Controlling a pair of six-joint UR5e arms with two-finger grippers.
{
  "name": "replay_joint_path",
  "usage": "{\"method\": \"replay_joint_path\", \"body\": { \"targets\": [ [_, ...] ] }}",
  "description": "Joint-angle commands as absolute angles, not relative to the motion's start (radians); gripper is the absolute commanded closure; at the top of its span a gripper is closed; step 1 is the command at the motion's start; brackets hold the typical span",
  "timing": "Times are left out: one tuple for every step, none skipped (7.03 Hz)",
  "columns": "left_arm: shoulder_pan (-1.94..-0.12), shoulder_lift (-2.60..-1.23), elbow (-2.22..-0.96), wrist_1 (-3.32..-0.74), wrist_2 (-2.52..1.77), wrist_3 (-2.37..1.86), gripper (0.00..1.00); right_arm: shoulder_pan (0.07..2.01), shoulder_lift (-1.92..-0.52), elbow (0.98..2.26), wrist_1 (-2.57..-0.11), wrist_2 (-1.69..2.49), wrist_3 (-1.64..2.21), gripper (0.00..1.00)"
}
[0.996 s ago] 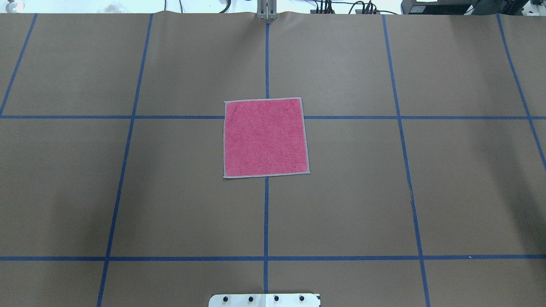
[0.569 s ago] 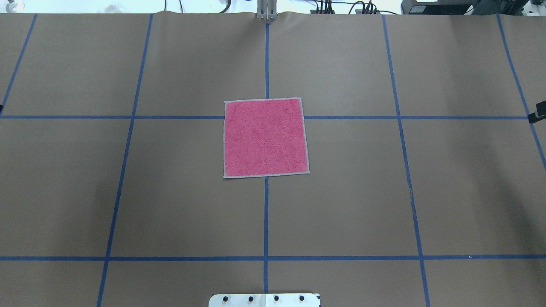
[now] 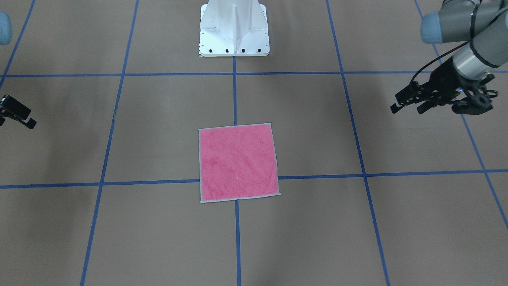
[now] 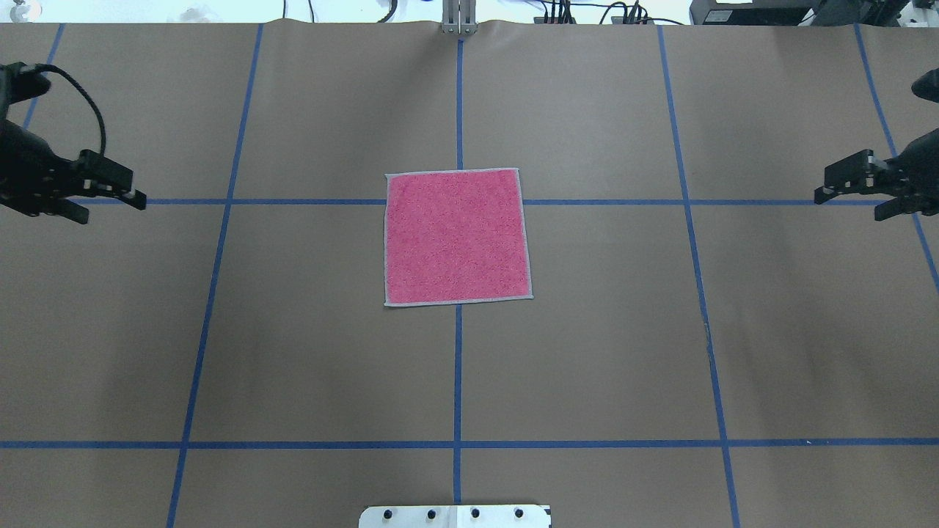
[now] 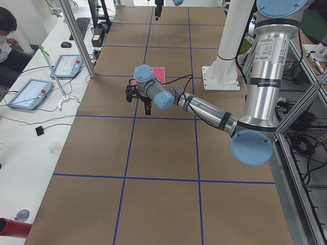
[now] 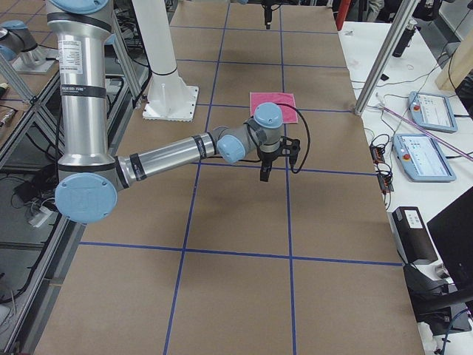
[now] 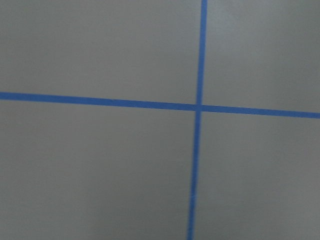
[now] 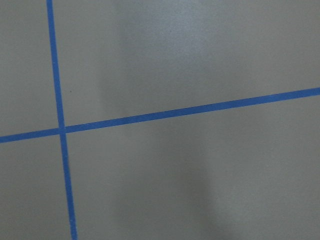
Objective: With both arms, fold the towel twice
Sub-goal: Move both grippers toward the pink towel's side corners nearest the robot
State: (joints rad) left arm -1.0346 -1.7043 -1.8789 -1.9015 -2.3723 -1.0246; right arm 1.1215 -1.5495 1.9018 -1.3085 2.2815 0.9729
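The towel [image 4: 456, 236] lies flat and unfolded, pink face up with a light grey edge, at the middle of the brown paper table; it also shows in the front view as the towel [image 3: 237, 162]. My left gripper [image 4: 114, 207] hovers far off at the table's left side, open and empty, its fingers pointing nearly straight down; it appears again as the left gripper [image 3: 406, 109]. My right gripper [image 4: 849, 204] hovers far off at the right side, open and empty. Both wrist views show only paper and tape lines.
Blue tape lines [image 4: 458, 367] divide the table into a grid. The white pedestal base [image 3: 234, 31] stands at the robot's edge. A metal post [image 5: 76, 35] and control tablets [image 5: 29, 93] sit on the side bench, where a person [image 5: 9, 30] sits.
Both grippers have come into the overhead view from its left and right edges, moving inward toward the towel. The towel has not moved.
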Motion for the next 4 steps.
{"method": "replay_joint_path", "body": {
  "targets": [
    [-0.872,-1.819,-1.887,-1.91,-2.259,-1.3,0.0,0.981,-1.475,1.95,-1.308,2.185,1.245,0.0],
    [-0.788,-1.851,-1.885,-1.91,-2.173,-1.383,0.0,0.947,-1.427,1.951,-1.308,2.175,1.349,0.0],
    [-0.703,-1.879,-1.879,-1.91,-2.084,-1.447,0.0,0.902,-1.39,1.951,-1.31,2.145,1.421,0.0],
    [-0.649,-1.916,-1.864,-1.91,-2.028,-1.501,0.0,0.849,-1.356,1.951,-1.31,2.091,1.486,0.0]
  ]
}}
